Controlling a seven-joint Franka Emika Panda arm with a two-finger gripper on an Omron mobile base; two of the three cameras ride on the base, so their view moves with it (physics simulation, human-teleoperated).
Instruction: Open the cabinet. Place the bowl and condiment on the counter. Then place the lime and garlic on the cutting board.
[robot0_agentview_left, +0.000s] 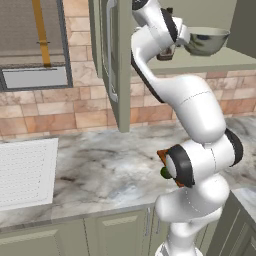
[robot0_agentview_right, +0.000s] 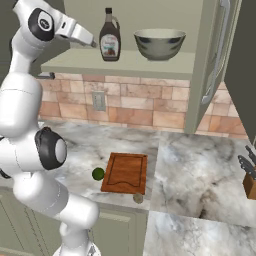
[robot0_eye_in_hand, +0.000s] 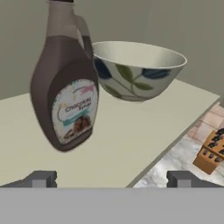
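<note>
The cabinet stands open, its doors swung outward. On its pale shelf the condiment, a dark brown bottle with a pale label, stands to the left of the bowl. My gripper is open just left of the bottle and apart from it. In the hand view the condiment tilts large ahead of the open gripper, with the bowl behind it. Down on the counter lies the cutting board. The lime is at its left edge and the garlic at its front edge.
A knife block stands at the counter's right side. A white ribbed panel sits in the counter at the left, under a window. The open left door hangs beside my arm. Brick wall runs behind the counter.
</note>
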